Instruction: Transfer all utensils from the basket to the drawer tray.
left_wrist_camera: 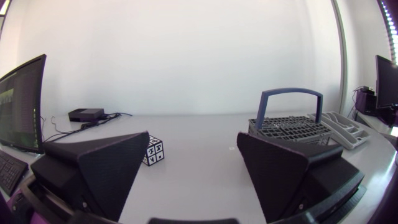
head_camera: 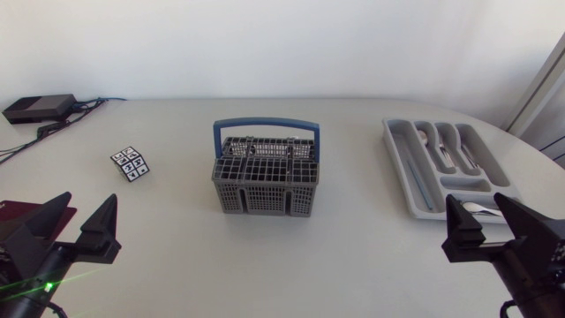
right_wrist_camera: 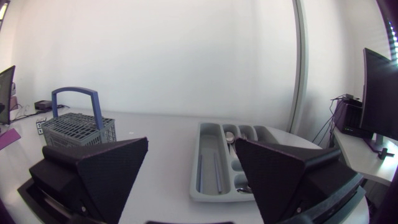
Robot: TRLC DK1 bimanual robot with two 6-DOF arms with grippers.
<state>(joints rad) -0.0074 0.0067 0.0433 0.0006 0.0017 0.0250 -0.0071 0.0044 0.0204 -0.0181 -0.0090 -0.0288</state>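
Head view: cutlery basket central on the table, drawer tray well apart toward my right, spoons inside. Left hand and right hand are spread, empty.

Left wrist view: cutlery basket ahead. I would descend beside its blue handle, not onto it.

Right wrist view: drawer tray ahead. Lay pieces lengthwise.
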